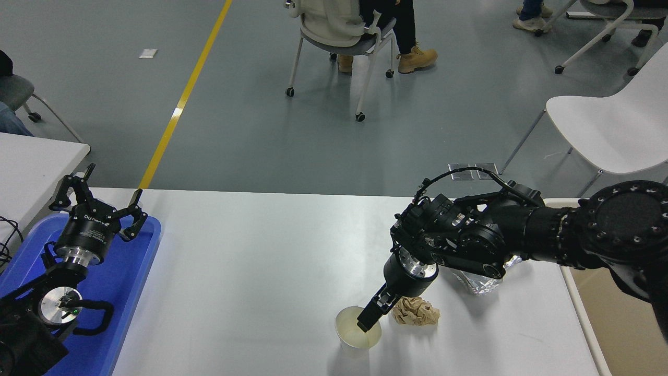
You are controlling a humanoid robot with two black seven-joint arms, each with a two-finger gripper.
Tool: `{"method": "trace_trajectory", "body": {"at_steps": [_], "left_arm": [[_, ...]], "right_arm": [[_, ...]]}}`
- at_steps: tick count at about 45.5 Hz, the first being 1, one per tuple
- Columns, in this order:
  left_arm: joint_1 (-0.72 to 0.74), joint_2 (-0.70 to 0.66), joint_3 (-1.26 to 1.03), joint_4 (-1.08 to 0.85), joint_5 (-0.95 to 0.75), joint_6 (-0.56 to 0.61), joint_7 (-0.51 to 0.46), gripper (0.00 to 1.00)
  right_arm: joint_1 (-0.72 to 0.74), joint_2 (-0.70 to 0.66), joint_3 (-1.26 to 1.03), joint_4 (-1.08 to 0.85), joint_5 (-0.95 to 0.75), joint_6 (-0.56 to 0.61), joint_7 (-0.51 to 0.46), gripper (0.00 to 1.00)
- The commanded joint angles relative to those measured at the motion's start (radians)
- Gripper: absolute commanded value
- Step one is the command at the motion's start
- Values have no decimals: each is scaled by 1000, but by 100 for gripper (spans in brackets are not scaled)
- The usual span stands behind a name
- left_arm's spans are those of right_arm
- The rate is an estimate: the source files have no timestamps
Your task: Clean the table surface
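Note:
The white table surface [250, 261] fills the lower half of the view. A white paper cup [350, 334] stands upright near its front edge. My right gripper [368, 319] points down at the cup, and one finger [365, 317] reaches inside its rim. Whether it is shut on the rim I cannot tell. A crumpled brown paper ball [416, 312] lies just right of the cup. A crumpled silver foil wrapper [477, 282] lies behind it, partly hidden under my right arm. My left gripper [99, 201] is parked open above the blue tray at the lower left.
A blue plastic tray [128, 277] sits on the table's left end. A smaller white table [31, 162] stands further left. A beige bin [610, 313] stands off the right edge. Beyond the table are a seated person [386, 31], rolling chairs and a white chair [610, 125].

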Motion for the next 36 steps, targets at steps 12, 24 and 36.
{"method": "trace_trajectory", "body": {"at_steps": [12,24,36], "left_arm": [[0,0,0,0,1,0,1,100],[0,0,0,0,0,0,-1,100],[0,0,0,0,0,0,-1,100]], "right_arm": [[-10,0,-9,-23,-29,-43,38,42],[-1,0,-21,-37,-58,-40,96,0],[4,0,-23,-41,-70,-40,150,0]]}}
